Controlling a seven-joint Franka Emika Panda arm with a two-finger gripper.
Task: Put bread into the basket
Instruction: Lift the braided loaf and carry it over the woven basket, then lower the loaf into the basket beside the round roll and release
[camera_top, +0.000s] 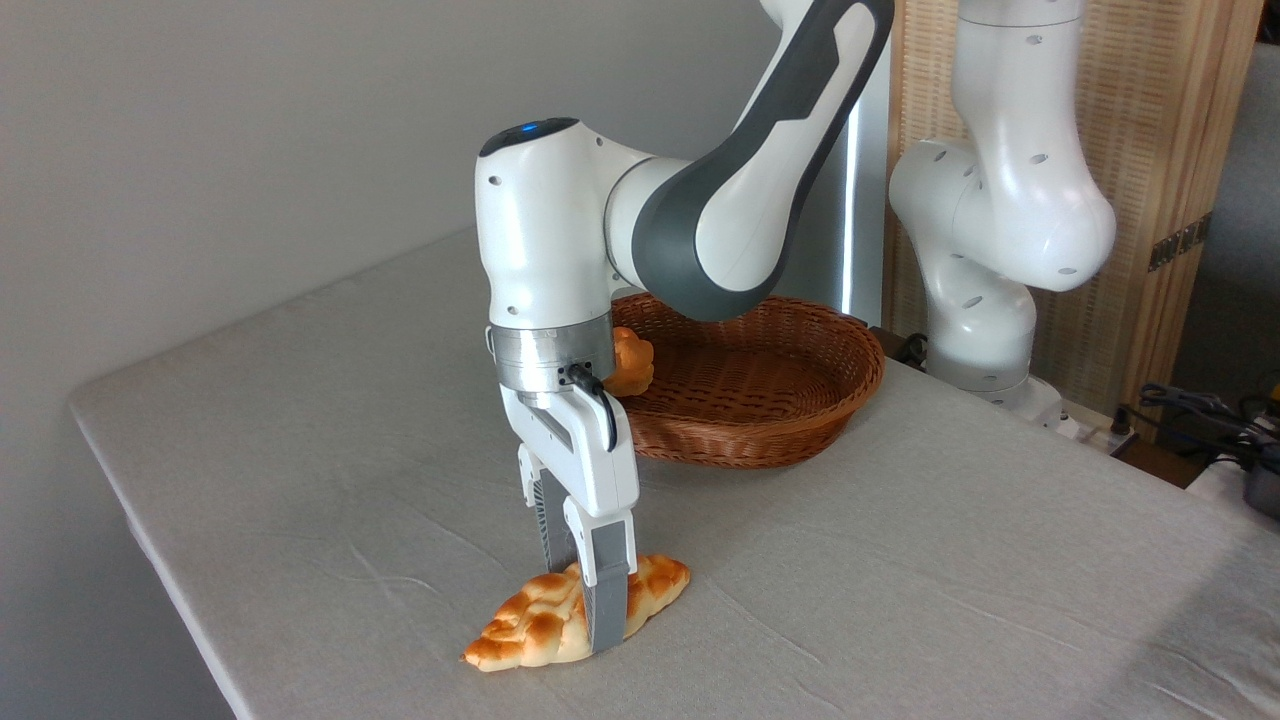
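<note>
The bread (530, 620), a long braided loaf with golden ridges, lies flat on the table near the front edge. My gripper (585, 600) has come straight down over its middle. One finger stands in front of the loaf and the other behind it, both tips down near the cloth. The near finger (608, 600) hides the contact, so I cannot see whether the pads press the loaf. The basket (800, 430), a reddish-brown woven oval, sits behind and to the right, partly hidden by the arm.
A small round orange-brown bun (630, 365) rests at the basket's left rim, behind my wrist. The grey-clothed table (950, 560) ends close in front of and left of the loaf. The arm's base (985, 330) stands at the back right, with cables beyond it.
</note>
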